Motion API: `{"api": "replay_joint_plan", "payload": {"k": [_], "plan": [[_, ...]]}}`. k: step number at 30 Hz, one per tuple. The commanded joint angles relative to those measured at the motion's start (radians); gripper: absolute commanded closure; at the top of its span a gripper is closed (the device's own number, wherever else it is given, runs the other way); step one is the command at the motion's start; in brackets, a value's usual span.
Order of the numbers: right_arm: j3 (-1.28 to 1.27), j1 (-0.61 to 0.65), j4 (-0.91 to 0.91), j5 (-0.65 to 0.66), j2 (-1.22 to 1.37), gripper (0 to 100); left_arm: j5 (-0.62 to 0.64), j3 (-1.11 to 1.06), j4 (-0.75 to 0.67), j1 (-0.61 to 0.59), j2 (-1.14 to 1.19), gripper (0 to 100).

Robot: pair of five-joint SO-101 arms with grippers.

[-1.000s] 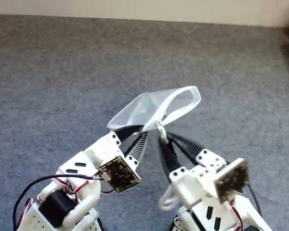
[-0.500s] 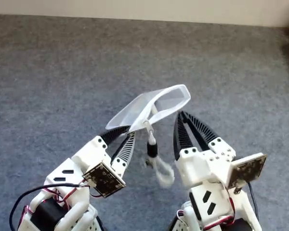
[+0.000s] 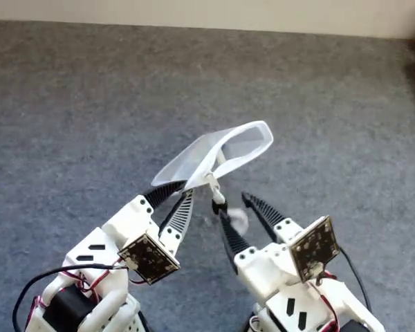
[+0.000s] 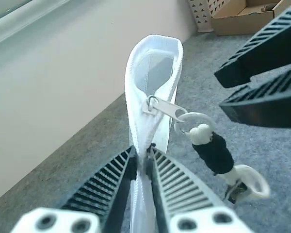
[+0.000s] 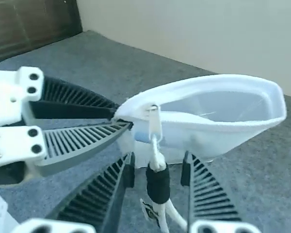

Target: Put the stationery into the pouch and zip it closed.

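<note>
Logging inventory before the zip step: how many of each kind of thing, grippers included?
white translucent zip pouch: 1
black-and-white cord zipper pull: 1
black ribbed grippers: 2, left gripper and right gripper
Total: 4

Sheer matt cloth pouch [image 3: 214, 153]; ribbed plastic fingers [image 3: 166, 191].

The pouch [image 3: 218, 155] is translucent, yet what lies inside cannot be made out from any view. Its near end is hidden between the closed fingers of the left gripper [image 4: 143, 151]. In the high view the zip pull [image 3: 219, 205] trails into a pale blur just beside the right gripper [image 3: 234, 206], its loop too smeared to trace. The right wrist view cuts that loop off at the picture's edge, and the left wrist view cuts off the right gripper's fingers [image 4: 262, 104] and a cardboard box [image 4: 242, 14].
</note>
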State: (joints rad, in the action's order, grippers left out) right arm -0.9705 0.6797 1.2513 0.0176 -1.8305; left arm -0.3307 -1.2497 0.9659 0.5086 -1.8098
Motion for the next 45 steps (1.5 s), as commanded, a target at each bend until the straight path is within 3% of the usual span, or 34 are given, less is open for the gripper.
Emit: {"api": "replay_joint_plan", "payload": {"k": [1, 12, 19, 26, 30, 45], "plan": [[0.015, 0.038, -0.047, 0.011, 0.004, 84.6, 0.011, 0.004, 0.002, -0.018, -0.012, 99], [-0.196, 0.033, -0.262, 0.011, 0.004, 84.6, 0.011, 0.004, 0.002, -0.016, -0.012, 99], [-0.203, 0.030, -0.260, 0.011, -0.002, 85.4, 0.011, 0.004, 0.003, -0.016, -0.012, 99], [-0.209, 0.027, -0.265, 0.069, 0.002, 94.0, 0.011, 0.002, 0.005, -0.018, -0.012, 99], [-0.209, -0.045, -0.280, 0.080, -0.004, 99.5, 0.011, 0.002, 0.005, -0.016, -0.012, 99], [-0.209, -0.061, -0.275, 0.077, -0.005, 99.3, 0.011, 0.036, 0.000, -0.013, -0.013, 99]]}}
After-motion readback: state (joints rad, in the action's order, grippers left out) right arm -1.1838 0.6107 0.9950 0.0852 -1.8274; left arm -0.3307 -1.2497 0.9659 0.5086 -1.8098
